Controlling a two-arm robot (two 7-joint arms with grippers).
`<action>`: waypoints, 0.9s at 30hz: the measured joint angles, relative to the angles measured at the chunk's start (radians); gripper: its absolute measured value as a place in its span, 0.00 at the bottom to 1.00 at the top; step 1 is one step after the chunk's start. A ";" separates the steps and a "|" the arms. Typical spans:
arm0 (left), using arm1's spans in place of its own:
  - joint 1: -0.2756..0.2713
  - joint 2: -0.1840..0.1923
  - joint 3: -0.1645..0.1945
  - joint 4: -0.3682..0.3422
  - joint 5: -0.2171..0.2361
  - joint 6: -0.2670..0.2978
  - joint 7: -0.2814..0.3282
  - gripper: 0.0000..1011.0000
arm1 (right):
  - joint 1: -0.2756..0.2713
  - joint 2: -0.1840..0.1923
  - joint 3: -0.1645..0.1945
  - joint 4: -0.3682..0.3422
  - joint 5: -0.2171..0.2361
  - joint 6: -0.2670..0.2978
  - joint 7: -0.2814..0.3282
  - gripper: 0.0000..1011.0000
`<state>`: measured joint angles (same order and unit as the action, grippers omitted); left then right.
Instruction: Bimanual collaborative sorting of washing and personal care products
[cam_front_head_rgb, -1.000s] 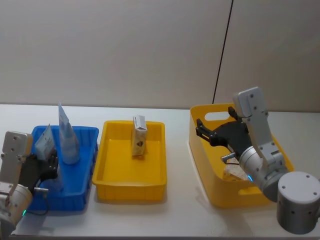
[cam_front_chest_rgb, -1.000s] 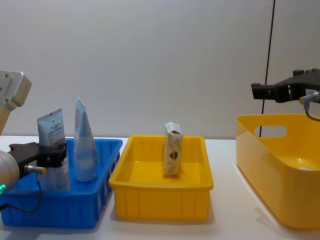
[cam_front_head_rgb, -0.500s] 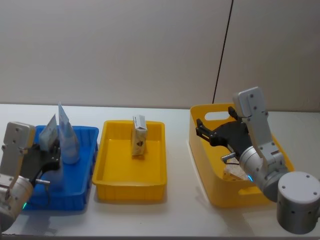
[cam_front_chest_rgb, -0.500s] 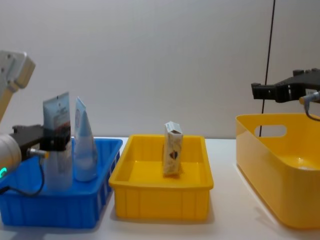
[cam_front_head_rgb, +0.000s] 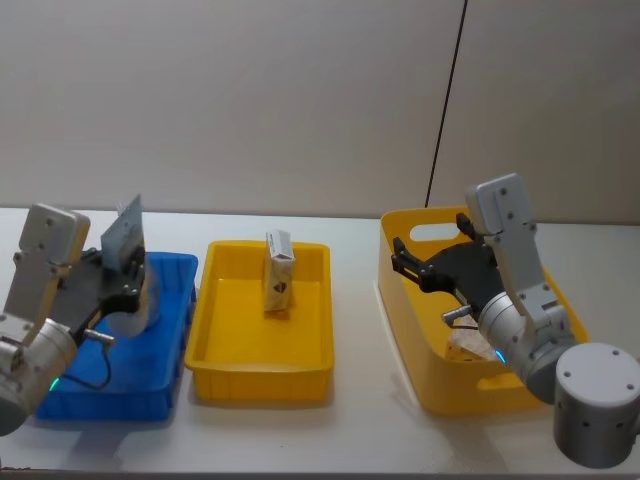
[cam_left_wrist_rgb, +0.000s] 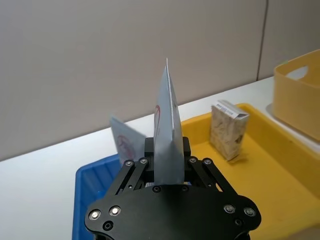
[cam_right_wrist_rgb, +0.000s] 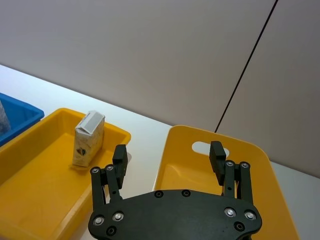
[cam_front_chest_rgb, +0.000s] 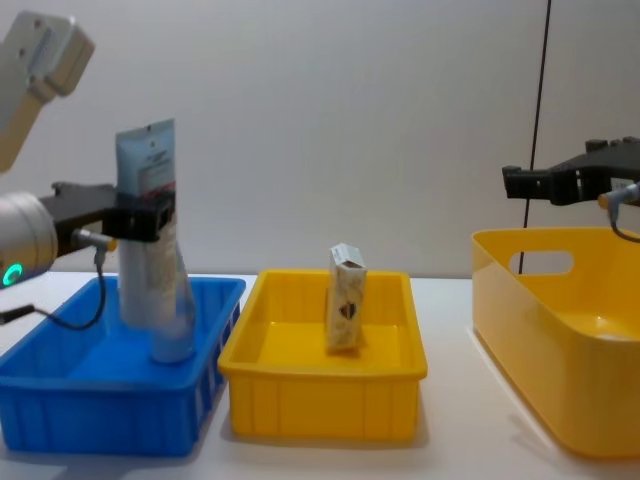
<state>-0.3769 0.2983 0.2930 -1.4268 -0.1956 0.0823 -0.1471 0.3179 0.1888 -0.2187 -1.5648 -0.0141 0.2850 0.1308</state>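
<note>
My left gripper (cam_front_head_rgb: 122, 277) is shut on a pale-blue and white tube (cam_front_chest_rgb: 145, 215), held upright above the blue bin (cam_front_chest_rgb: 100, 378). In the left wrist view this tube (cam_left_wrist_rgb: 167, 132) stands edge-on between the fingers. A second tube (cam_front_chest_rgb: 180, 315) stands in the bin just behind it. A cream carton (cam_front_head_rgb: 279, 272) stands upright in the yellow tray (cam_front_head_rgb: 255, 378). My right gripper (cam_right_wrist_rgb: 168, 154) hangs open and holds nothing, over the near-left rim of the yellow basket (cam_front_head_rgb: 440, 385). A pale packet (cam_front_head_rgb: 466, 346) lies inside that basket.
Blue bin, yellow tray and yellow basket stand in a row from left to right on the white table (cam_front_head_rgb: 350, 430). A dark cable (cam_front_head_rgb: 445, 110) runs down the wall behind the basket. Bare table lies in front of the containers.
My left gripper has risen with the tube, lifting it up from the blue bin and slightly to the right. The right arm has not moved.
</note>
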 joint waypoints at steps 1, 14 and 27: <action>0.000 0.003 0.002 -0.017 -0.001 0.009 -0.009 0.24 | 0.000 0.000 0.000 0.000 0.000 0.000 0.000 0.99; -0.015 -0.004 0.030 -0.093 -0.018 0.053 -0.085 0.24 | 0.000 0.000 0.000 0.000 0.000 0.000 0.000 0.99; -0.065 -0.052 0.081 -0.083 -0.041 0.041 -0.160 0.24 | 0.000 0.000 0.000 0.000 0.000 0.000 0.000 0.99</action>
<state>-0.4416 0.2463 0.3741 -1.5093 -0.2368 0.1237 -0.3072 0.3179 0.1889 -0.2187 -1.5649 -0.0141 0.2850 0.1308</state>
